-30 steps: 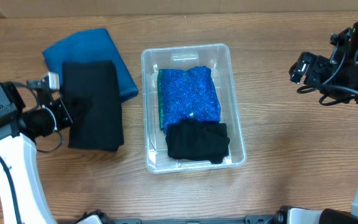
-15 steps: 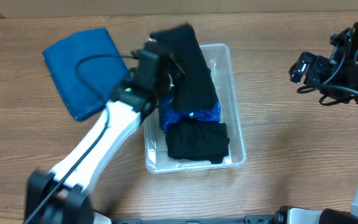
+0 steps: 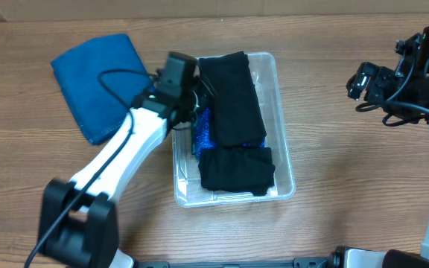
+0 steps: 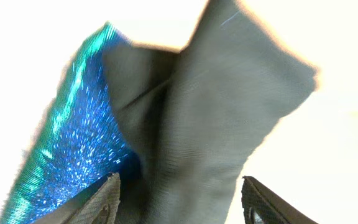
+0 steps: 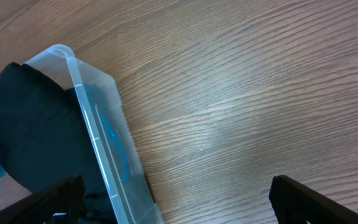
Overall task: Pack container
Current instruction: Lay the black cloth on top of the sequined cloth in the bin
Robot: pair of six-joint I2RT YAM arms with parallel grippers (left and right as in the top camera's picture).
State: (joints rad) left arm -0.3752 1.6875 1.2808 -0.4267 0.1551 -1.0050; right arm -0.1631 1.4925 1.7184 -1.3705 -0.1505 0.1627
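In the container [image 3: 283, 152], black cloth [image 3: 232, 100] hides most sparkly blue fabric [image 3: 202, 132].

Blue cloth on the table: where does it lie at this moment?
In the overhead view, the blue cloth lies on the table at the upper left, outside the container and to its left.

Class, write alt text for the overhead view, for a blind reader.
The left gripper is at a long black cloth lying in the clear container over sparkly blue fabric, beside a folded black garment. A blue towel lies outside it.
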